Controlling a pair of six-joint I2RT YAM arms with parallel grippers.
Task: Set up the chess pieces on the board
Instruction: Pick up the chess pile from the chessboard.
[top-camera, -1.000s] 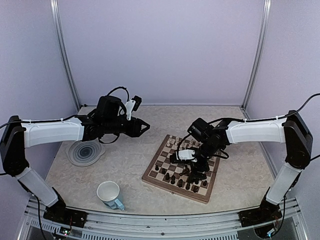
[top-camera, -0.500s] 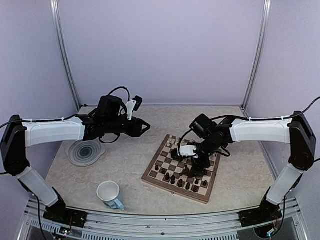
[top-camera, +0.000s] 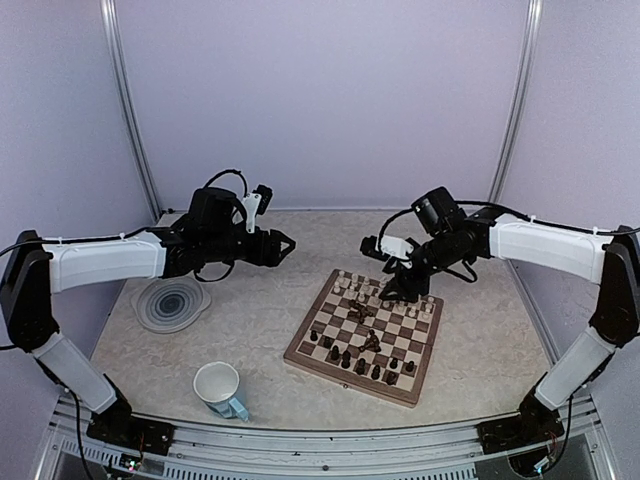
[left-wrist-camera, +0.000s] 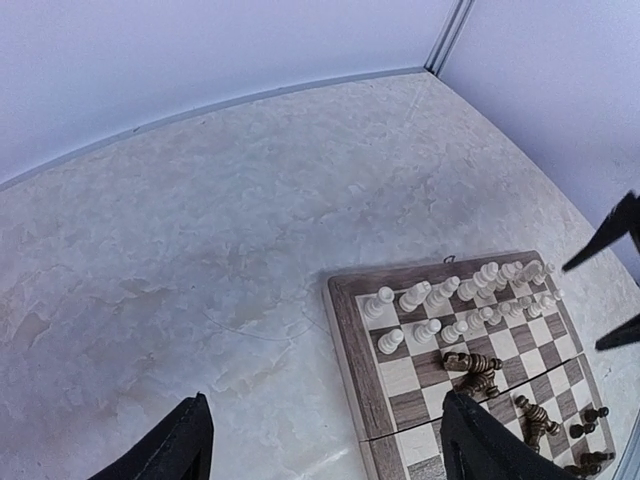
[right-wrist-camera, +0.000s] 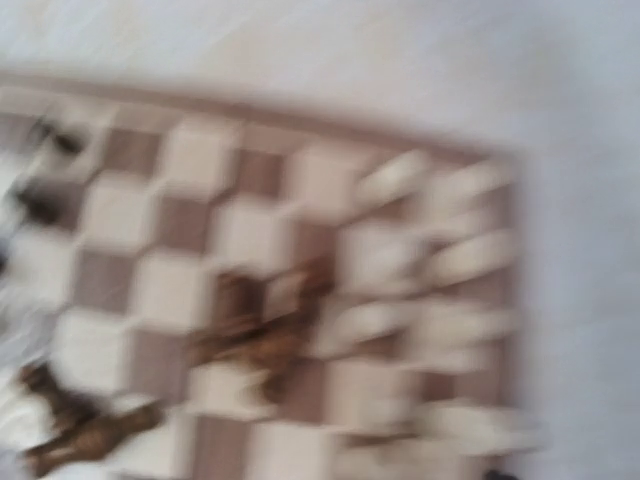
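Two arms work over one marbled tabletop (top-camera: 250, 300). One checkered board (top-camera: 348, 382) lies right of centre, turned a little out of square.

White pieces (left-wrist-camera: 455, 300) stand in two rows along the board's far edge. There look to be eight in the back row, but the second row is too tightly packed to count surely. Dark pieces (top-camera: 360, 365) stand in an uneven line near the board's near edge, too small to number. Several more dark ones (left-wrist-camera: 475, 368) lie toppled in two separate small clusters on the middle squares.

One left end effector (top-camera: 288, 243) hangs above bare tabletop, off the board's far left corner and well apart from it. Its fingers (left-wrist-camera: 185, 445) are spread wide with nothing between them. One right end effector (top-camera: 397, 293) hangs over the far edge of the board above the white rows and covers part of them in the top view. Its jaws stand apart and no piece shows in them. Its own wrist view is badly blurred.

One grey swirl-patterned plate (top-camera: 172, 303) sits at the left of the tabletop. One white mug (top-camera: 220, 388) with a blue handle sits near the front edge. Both are clear of the board.
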